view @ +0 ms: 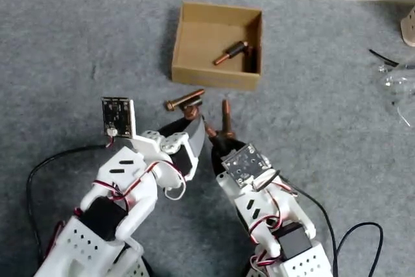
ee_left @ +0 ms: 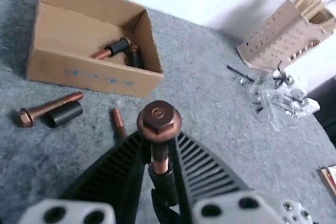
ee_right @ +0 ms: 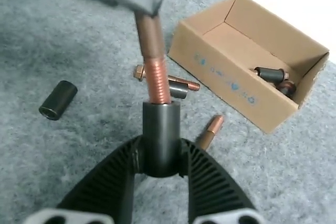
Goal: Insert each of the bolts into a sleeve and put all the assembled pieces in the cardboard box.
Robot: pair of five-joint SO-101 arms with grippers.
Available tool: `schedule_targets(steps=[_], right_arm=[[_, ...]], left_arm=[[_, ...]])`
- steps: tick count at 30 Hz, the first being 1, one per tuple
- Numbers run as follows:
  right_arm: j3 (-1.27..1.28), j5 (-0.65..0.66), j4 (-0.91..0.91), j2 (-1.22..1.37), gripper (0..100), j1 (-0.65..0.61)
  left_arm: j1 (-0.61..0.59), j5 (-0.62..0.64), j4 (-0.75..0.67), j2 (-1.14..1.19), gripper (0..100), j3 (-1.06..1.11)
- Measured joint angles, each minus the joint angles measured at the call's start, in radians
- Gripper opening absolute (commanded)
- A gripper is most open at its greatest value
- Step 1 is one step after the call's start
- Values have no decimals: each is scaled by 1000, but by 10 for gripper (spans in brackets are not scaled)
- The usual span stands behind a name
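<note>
My left gripper (ee_left: pixel 158 145) is shut on a copper bolt (ee_left: pixel 159 120), hex head toward the camera. My right gripper (ee_right: pixel 160 156) is shut on a black sleeve (ee_right: pixel 160 132). The bolt's threaded shaft (ee_right: pixel 156 80) enters the top of that sleeve. In the high view both grippers (view: pixel 192 120) (view: pixel 217 139) meet just in front of the cardboard box (view: pixel 188 72). An assembled piece (view: pixel 231 52) lies inside the box. On the mat lie a loose bolt (ee_left: pixel 50 107) beside a sleeve (ee_left: pixel 64 114), another bolt (ee_left: pixel 118 122), and a further sleeve (ee_right: pixel 58 99).
Grey carpet covers the table. A wooden rack (ee_left: pixel 286 32) and clear bags of small hardware (ee_left: pixel 278 95) lie off to the far right. Black cables (view: pixel 35 173) trail behind both arm bases.
</note>
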Motion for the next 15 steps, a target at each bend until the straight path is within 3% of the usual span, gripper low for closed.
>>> schedule_targets(steps=[5,15], right_arm=[[0,0,0,0,4,2],[2,0,0,2,4,0]], left_arm=[[64,-5,25,-2,6,-9],[61,-5,37,-2,6,-9]])
